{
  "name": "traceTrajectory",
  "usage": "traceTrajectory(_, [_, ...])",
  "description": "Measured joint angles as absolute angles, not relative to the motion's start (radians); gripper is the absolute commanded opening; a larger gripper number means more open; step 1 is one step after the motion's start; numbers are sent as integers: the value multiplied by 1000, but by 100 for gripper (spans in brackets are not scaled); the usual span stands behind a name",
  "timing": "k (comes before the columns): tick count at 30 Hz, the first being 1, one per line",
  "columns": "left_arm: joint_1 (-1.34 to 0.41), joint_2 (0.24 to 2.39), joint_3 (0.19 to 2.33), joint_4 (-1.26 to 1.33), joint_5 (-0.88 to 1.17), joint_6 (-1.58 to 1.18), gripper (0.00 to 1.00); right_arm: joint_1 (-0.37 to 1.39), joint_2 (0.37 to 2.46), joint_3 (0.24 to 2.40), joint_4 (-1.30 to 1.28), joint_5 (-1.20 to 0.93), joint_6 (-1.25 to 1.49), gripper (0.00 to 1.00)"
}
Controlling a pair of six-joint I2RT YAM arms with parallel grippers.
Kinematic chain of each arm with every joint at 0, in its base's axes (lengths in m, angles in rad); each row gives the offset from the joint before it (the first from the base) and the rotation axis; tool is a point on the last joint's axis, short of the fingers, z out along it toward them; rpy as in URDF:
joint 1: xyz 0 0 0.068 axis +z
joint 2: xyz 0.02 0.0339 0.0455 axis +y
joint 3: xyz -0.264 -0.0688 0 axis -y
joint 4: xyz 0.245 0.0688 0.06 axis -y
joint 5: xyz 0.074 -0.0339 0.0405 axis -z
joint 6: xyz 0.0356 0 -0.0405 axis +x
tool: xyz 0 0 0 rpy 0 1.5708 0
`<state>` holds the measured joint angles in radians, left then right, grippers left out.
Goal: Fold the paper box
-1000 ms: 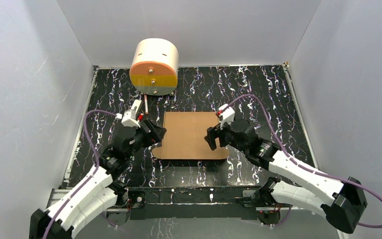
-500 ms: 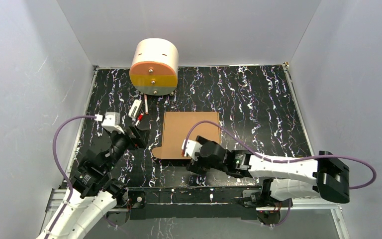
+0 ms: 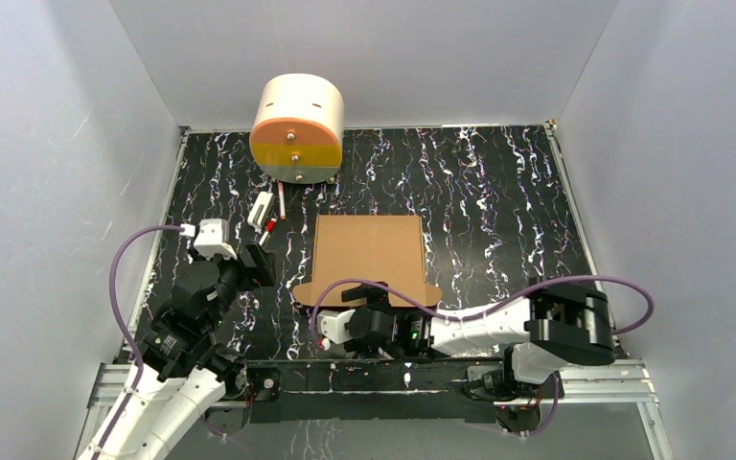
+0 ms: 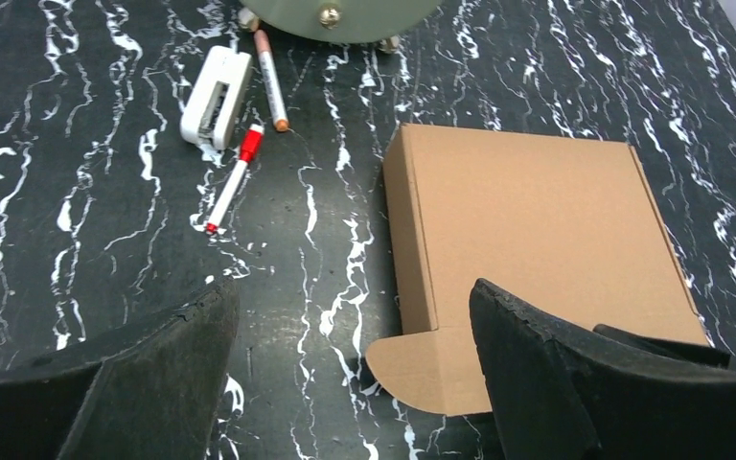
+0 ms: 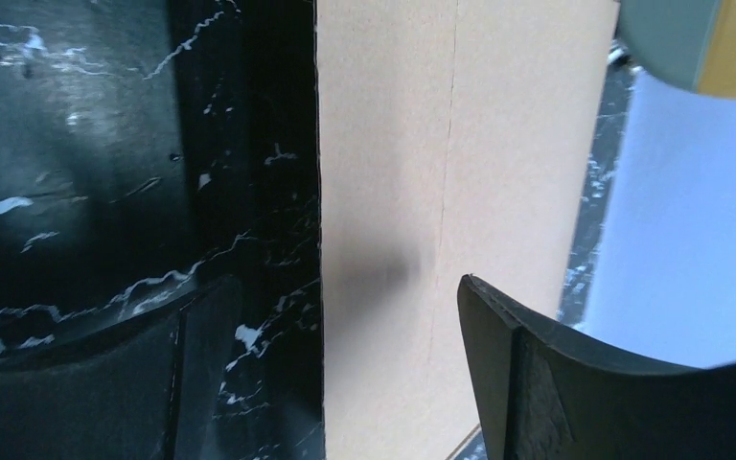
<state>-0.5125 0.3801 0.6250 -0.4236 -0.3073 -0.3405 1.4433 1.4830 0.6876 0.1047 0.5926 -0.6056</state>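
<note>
The paper box (image 3: 369,251) is a flat brown cardboard mailer with its lid down, lying mid-table. Rounded flaps stick out at its near left (image 3: 307,291) and near right corners. My left gripper (image 3: 254,264) is open and empty, left of the box and apart from it. In the left wrist view the box (image 4: 537,211) and its near left flap (image 4: 422,369) lie ahead of the left gripper (image 4: 350,299). My right gripper (image 3: 366,291) lies low at the box's near edge. It is open (image 5: 345,292), with the cardboard (image 5: 412,172) between its fingers, not pinched.
A cream cylinder (image 3: 296,129) with an orange and yellow front stands at the back left. A white clip-like object (image 3: 261,208), a red-capped marker (image 3: 268,230) and a pen (image 3: 279,201) lie left of the box. Grey walls enclose the table.
My right arm swung from the box's right side down to its near edge and now lies low along the front. My left arm drew back to the left, away from the box.
</note>
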Motion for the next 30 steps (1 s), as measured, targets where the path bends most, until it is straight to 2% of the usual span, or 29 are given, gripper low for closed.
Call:
traceTrajectory(4, [-476, 355, 625, -429, -314, -344, 87, 1463, 1572, 687, 207, 688, -706, 84])
traceTrajectory(8, [-442, 319, 624, -424, -308, -345, 86, 1473, 1644, 678, 302, 765, -801, 73])
traceTrajectory(15, [-398, 328, 620, -419, -269, -349, 86, 1481, 1658, 666, 394, 837, -878, 36])
traceTrajectory(20, [-387, 331, 616, -418, -250, -352, 86, 1489, 1658, 662, 411, 863, -898, 3])
traceTrajectory(22, [-385, 333, 616, -417, -245, -352, 86, 1489, 1652, 662, 421, 879, -899, 0])
traceTrajectory(30, [-381, 335, 616, -403, -218, -352, 86, 1491, 1543, 680, 268, 842, -832, 0])
